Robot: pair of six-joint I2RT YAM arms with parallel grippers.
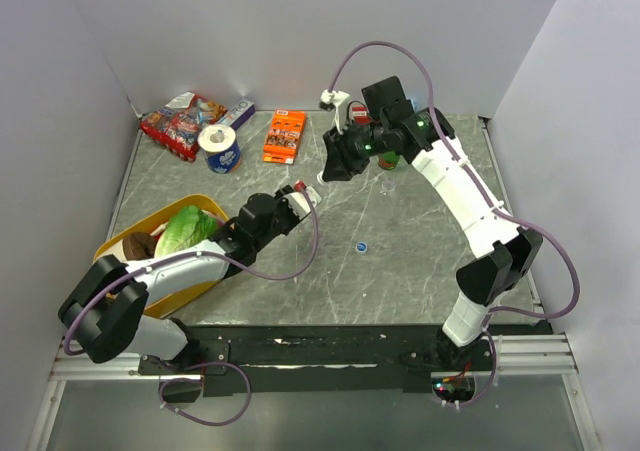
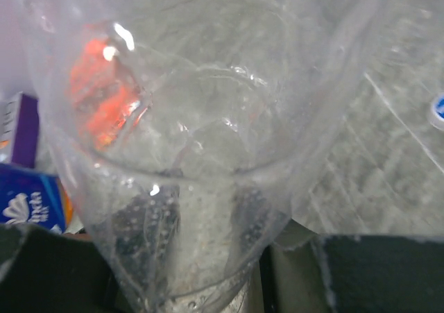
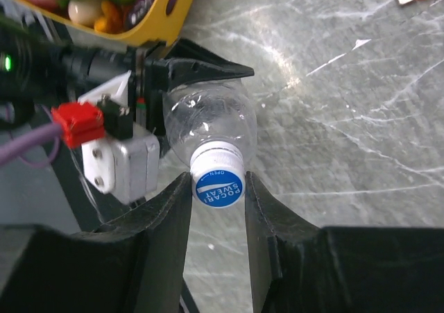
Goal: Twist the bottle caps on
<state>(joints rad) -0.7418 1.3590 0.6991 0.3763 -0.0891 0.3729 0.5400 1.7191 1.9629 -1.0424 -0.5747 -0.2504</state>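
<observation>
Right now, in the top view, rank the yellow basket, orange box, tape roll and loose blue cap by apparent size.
1. yellow basket
2. orange box and tape roll, too alike to rank
3. loose blue cap, smallest

Bright even light; left wrist view blurred, glare on the bottle (image 2: 208, 153)
</observation>
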